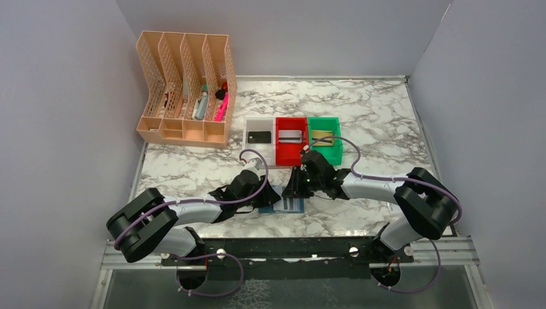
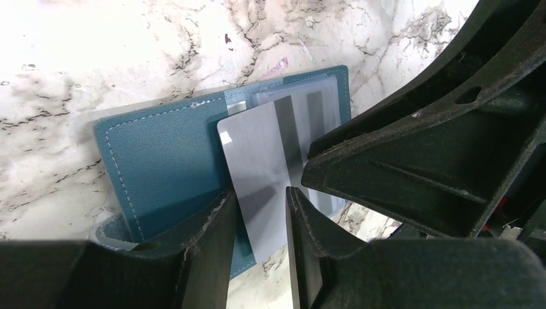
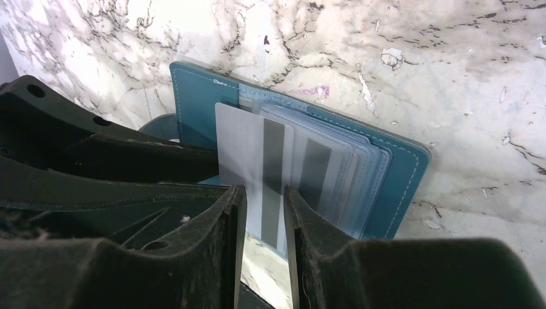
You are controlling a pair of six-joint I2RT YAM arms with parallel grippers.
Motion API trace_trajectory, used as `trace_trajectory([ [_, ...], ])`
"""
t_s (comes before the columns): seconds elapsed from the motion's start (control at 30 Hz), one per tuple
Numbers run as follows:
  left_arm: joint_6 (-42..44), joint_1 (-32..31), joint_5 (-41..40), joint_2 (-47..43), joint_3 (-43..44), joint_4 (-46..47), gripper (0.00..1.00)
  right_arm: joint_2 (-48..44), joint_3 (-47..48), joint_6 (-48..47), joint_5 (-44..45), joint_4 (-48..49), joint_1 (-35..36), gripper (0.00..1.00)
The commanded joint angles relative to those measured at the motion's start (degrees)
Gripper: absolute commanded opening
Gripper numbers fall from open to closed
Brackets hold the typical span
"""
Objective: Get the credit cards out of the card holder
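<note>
blue card holder [image 2: 161,161] lay open, a dark-striped silver-grey card [image 2: 257,148] jutting from it. left gripper [image 2: 259,193] and right gripper [image 3: 263,191] hung over that card, jaws apart.

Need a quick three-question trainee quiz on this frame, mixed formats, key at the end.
1. True or false: the card holder lies shut.
2. Which colour of bin holds the gold card? A white, B red, C green.
3. Fill in: the protruding card, partly out of the card holder, is ____ with a dark stripe.
Key: 1 false, it lies open. 2 C, the green bin. 3 silver-grey.
</note>
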Motion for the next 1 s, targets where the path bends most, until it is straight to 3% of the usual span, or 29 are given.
trace_trajectory([
  [0.0, -0.9, 0.3, -0.1, 2.1, -1.3, 0.5, 0.36, 3.4, -3.1, -0.1, 2.1, -4.9, -0.2, 0.34],
  [0.37, -2.8, 0.7, -2.7, -0.7, -2.4, -0.8, 0.09, 1.6, -3.2, -0.1, 4.1, -6.1, -0.3, 0.34],
  [0.57, -1.7, 0.7, -5.8, -4.1, -1.1, -6.9, 0.04, 0.7, -2.7, -0.9, 5.8, -7.6, -0.7, 0.34],
  [0.67, -1.0, 0.6, -6.7, -6.2, -1.3, -7.8, 0.04, 0.7, -2.5, -1.1, 5.1, -7.2, -0.8, 0.34],
  [0.97, -1.9, 0.7, -0.4, -3.9, -1.4, -1.0, 0.22, 2.0, -3.5, 0.0, 0.9, -3.3, -0.8, 0.34],
])
